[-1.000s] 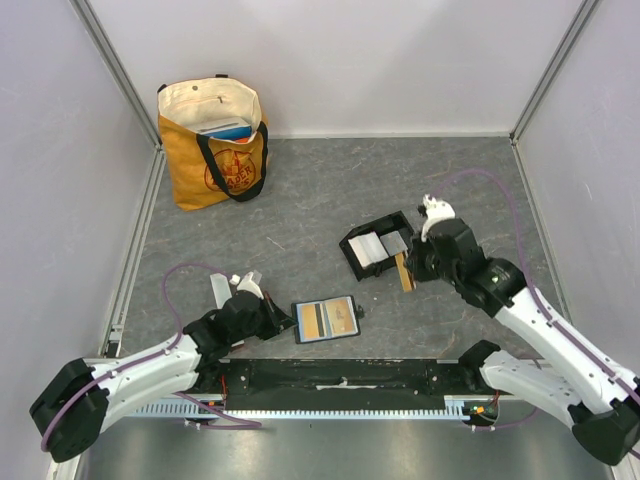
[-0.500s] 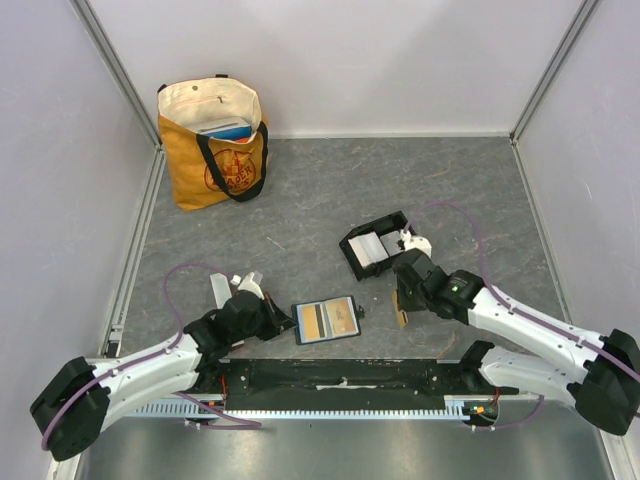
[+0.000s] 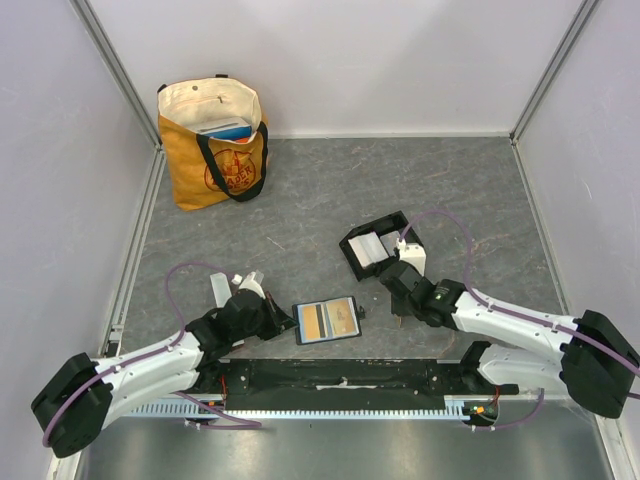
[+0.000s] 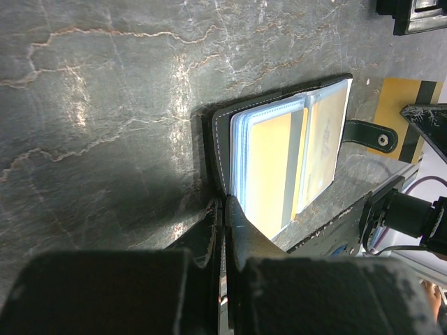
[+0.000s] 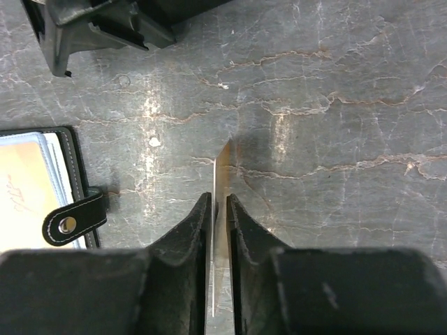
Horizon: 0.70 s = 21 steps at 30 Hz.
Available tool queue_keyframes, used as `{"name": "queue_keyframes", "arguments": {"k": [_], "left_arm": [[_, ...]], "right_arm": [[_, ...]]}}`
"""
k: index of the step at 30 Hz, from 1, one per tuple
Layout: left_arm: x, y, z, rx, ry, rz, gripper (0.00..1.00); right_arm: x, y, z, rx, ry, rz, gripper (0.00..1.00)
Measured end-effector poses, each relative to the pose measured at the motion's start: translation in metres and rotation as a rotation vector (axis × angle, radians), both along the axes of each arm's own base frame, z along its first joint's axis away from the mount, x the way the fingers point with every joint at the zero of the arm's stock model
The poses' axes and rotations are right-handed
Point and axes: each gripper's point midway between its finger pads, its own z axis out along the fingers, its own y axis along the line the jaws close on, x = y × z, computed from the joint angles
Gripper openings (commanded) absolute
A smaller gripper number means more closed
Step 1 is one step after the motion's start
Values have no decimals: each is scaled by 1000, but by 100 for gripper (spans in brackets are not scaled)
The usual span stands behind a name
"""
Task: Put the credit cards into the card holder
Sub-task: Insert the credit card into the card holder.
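Tote [image 3: 212, 150] stands at the far left corner of the table [image 3: 300, 200], well apart from everything else. Nearer, the left gripper [image 4: 224, 204] lies low on the table with its fingers pressed together, their tips touching the left edge of the wallet [image 4: 279, 160]. That wallet lies open, with orange-gold cards [image 4: 269, 164] showing through its clear sleeves and its strap flopped out to the right. Beyond it and to the right sits a black box [image 3: 347, 243], a pale card [image 3: 368, 248] in its left compartment. Just right of the wallet, the right gripper [image 5: 219, 202] points down at bare table. One card [image 5: 218, 237] stands edge-on between its fingers, which are a sliver apart. Whether they pinch the card, I cannot tell.
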Motion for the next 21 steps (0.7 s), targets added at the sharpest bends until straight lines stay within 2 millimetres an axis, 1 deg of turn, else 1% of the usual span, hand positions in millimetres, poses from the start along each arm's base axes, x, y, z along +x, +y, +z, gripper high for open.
{"name": "queue_keyframes", "arguments": {"k": [2,8,15,17,19,21], "left_arm": [[0,0,0,0,0,0,2],[0,0,0,0,1,0,2],[0,-1,0,-2,1,-3,2],[0,-2,0,-4,2,-6,2],[-1,-2,1,-6,4,-9,2],[-2,-3,1,-9,6,-14,2]], "right_arm": [[0,2,0,8,-2,-1,22],[0,4,7,47,-17,-8,1],[-5,-1,9,32,-3,-6,0],[-5,5,15,60,-4,12,0],[-6,15,27,109,-14,36,0],[-6,29,43,173,-34,70,0]]}}
